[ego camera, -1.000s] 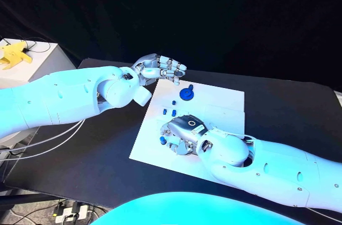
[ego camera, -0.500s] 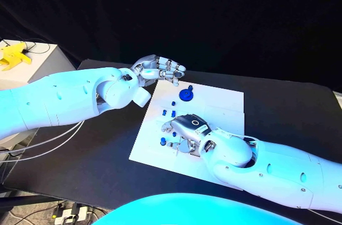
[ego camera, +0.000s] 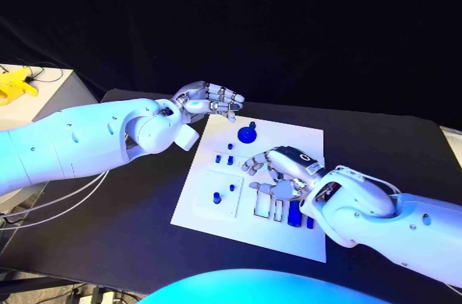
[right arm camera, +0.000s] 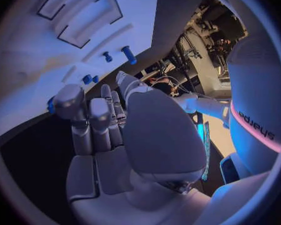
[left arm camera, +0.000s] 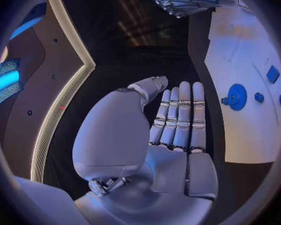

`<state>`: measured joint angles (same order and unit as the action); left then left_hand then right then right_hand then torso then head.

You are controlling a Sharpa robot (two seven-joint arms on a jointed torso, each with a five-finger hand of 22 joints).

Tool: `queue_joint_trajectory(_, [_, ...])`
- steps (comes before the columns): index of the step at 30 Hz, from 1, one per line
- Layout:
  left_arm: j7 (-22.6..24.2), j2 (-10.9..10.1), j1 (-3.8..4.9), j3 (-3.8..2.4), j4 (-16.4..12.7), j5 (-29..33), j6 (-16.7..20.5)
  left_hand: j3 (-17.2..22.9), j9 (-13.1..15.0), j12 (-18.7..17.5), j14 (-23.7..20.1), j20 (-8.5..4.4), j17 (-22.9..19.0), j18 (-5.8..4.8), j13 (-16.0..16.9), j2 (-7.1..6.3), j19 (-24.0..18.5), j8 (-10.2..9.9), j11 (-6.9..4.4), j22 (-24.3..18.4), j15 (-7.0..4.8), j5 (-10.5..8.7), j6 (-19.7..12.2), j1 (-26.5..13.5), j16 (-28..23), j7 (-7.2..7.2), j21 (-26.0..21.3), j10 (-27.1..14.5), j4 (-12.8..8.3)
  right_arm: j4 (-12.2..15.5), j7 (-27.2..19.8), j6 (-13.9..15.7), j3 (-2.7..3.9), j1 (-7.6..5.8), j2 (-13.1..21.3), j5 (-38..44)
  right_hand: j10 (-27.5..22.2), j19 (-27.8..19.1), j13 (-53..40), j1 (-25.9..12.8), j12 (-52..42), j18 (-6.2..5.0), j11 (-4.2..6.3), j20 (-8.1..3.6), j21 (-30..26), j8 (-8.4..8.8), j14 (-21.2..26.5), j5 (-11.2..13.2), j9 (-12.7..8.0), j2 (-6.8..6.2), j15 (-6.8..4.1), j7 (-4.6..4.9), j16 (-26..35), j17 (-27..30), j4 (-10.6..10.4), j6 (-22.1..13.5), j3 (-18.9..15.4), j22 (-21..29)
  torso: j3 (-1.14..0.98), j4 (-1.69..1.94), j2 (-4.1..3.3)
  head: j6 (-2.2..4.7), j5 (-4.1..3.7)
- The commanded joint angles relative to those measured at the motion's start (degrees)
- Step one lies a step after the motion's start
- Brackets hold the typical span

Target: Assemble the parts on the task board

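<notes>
The white task board (ego camera: 298, 133) lies mid-table. A round blue part (ego camera: 248, 134) stands near its far edge, two small blue pegs (ego camera: 224, 160) sit below it, and another peg (ego camera: 217, 198) stands in the near left square. Blue bars (ego camera: 294, 214) lie in slots near the front. My right hand (ego camera: 279, 170) hovers over the board's middle, fingers spread and half curled, with nothing seen in them. My left hand (ego camera: 207, 100) floats above the board's far left corner, holding nothing. In the left wrist view its fingers (left arm camera: 178, 120) are straight, beside the board (left arm camera: 240, 50) and the round part (left arm camera: 236, 96).
A white stand with a yellow object (ego camera: 15, 83) is off the table's far left. Cables (ego camera: 58, 197) hang by the left arm. Bare black table (ego camera: 385, 143) stretches right of the board. The right wrist view shows the right hand (right arm camera: 115, 130), the board's slots (right arm camera: 78, 20) and pegs (right arm camera: 126, 54).
The camera has shifted. My right hand has moved from the board's near left part toward its middle, uncovering the square with the peg. The left hand has barely moved.
</notes>
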<state>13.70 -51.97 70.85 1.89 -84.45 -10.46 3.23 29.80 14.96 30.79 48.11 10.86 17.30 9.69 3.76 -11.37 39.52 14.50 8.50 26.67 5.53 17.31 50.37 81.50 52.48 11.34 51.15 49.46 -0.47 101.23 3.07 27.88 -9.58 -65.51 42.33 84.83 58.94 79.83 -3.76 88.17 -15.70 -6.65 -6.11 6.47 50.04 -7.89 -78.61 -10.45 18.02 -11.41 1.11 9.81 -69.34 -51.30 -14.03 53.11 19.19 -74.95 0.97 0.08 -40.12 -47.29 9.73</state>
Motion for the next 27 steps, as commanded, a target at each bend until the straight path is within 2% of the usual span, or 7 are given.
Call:
queue_joint_trajectory(1, [0.56,0.06,0.05,-0.04,0.18,0.50,-0.90,-0.20,-0.08,-0.34,-0.31,0.39,-0.06,0.64,0.09,0.47,0.02,-0.15,0.33,-0.09,-0.05,0.06,0.06,0.15,-0.06,0.39,-0.26,-0.11,-0.04,1.64,-7.18,-1.63,0.12,-1.38,3.64,-13.71,2.50,0.31,-0.19,0.24,-0.65,0.30,0.38,0.04,0.17,-0.66,-0.07,-0.12,-0.02,-0.50,-0.22,-0.03,0.02,0.22,-0.43,1.28,1.56,-2.85,-0.21,-0.56,0.41,0.54,-0.80])
queue_joint_trajectory(6, [0.52,0.10,0.03,-0.02,0.51,0.60,-1.08,-0.22,-0.07,-0.34,-0.32,0.41,-0.06,0.63,0.09,0.49,0.03,-0.14,0.34,-0.10,-0.04,0.05,0.09,0.11,-0.05,0.38,-0.28,-0.11,-0.01,3.73,-4.86,-2.21,0.15,-3.00,10.43,-19.94,6.99,1.52,-1.17,-1.38,-2.43,0.78,1.02,-0.33,3.64,-1.28,-1.70,0.01,0.04,-1.19,-0.70,0.01,-2.09,-3.08,-1.61,1.87,2.44,-4.12,-0.29,-0.95,0.61,1.72,-2.23])
queue_joint_trajectory(10, [0.46,0.21,0.01,0.01,0.62,0.64,-1.17,-0.27,-0.06,-0.36,-0.33,0.43,-0.06,0.62,0.09,0.50,0.03,-0.13,0.35,-0.12,-0.01,0.05,0.12,0.01,-0.05,0.39,-0.32,-0.12,0.06,4.65,-1.73,-1.74,-0.35,-3.66,15.83,-24.85,16.04,4.27,-9.40,-6.74,-14.33,2.00,3.80,-2.18,11.80,-4.03,-4.83,1.29,1.18,-1.62,-2.94,-2.40,-5.68,-9.63,-2.12,3.42,-0.67,-6.77,-0.52,-1.54,0.84,2.22,-3.82])
queue_joint_trajectory(11, [0.43,0.23,0.00,0.01,0.61,0.65,-1.22,-0.27,-0.06,-0.36,-0.33,0.43,-0.06,0.62,0.09,0.50,0.03,-0.13,0.35,-0.12,-0.01,0.05,0.12,0.01,-0.05,0.39,-0.32,-0.12,0.06,4.98,-0.79,-1.84,-0.54,-3.73,16.94,-25.64,21.20,5.67,-41.88,-9.51,-42.49,2.67,4.61,-3.36,17.21,-5.64,-6.75,0.88,1.99,-0.61,-2.98,-2.98,-9.42,-16.17,-1.47,4.11,-2.39,-8.59,-0.57,-1.62,0.85,2.18,-4.20])
queue_joint_trajectory(12, [0.41,0.23,-0.01,0.01,0.58,0.65,-1.25,-0.27,-0.06,-0.36,-0.33,0.43,-0.06,0.62,0.09,0.50,0.03,-0.13,0.35,-0.12,-0.01,0.05,0.12,0.01,-0.05,0.39,-0.32,-0.12,0.06,5.28,0.20,-1.99,-0.68,-3.76,17.77,-25.90,21.12,6.30,-56.59,-9.80,-54.44,3.34,4.54,-3.08,20.27,-6.82,-7.37,1.31,2.70,-0.50,-3.62,-3.12,-11.06,-19.19,-2.36,3.77,-3.46,-9.70,-0.62,-1.72,0.86,2.25,-4.56])
queue_joint_trajectory(15, [0.39,0.21,-0.03,0.03,0.46,0.66,-1.30,-0.27,-0.06,-0.36,-0.33,0.43,-0.06,0.62,0.09,0.50,0.03,-0.13,0.35,-0.12,-0.01,0.05,0.12,0.01,-0.05,0.39,-0.32,-0.12,0.06,6.44,4.13,-3.07,-1.14,-3.76,20.15,-24.61,22.83,7.01,-71.22,-12.20,-65.24,3.99,4.17,-2.94,24.22,-9.40,-8.21,1.44,4.13,0.00,-3.39,-3.40,-13.35,-23.61,-2.49,2.80,-6.83,-11.24,-0.75,-2.02,0.93,2.16,-5.28])
queue_joint_trajectory(27, [0.42,-0.09,-0.13,0.05,-0.51,0.67,-1.34,-0.31,-0.06,-0.38,-0.35,0.45,-0.07,0.60,0.09,0.53,0.02,-0.13,0.37,-0.15,0.02,0.05,0.15,-0.12,-0.04,0.39,-0.39,-0.15,0.17,9.17,18.38,-5.93,-2.66,-0.21,21.94,-13.47,27.55,8.84,-80.88,-15.14,-70.86,5.50,4.85,-3.31,33.50,-12.26,-9.85,0.08,5.22,2.84,-3.84,-4.07,-17.40,-31.57,-2.71,2.88,-15.37,-13.55,-0.75,-3.01,1.42,0.59,-7.93])
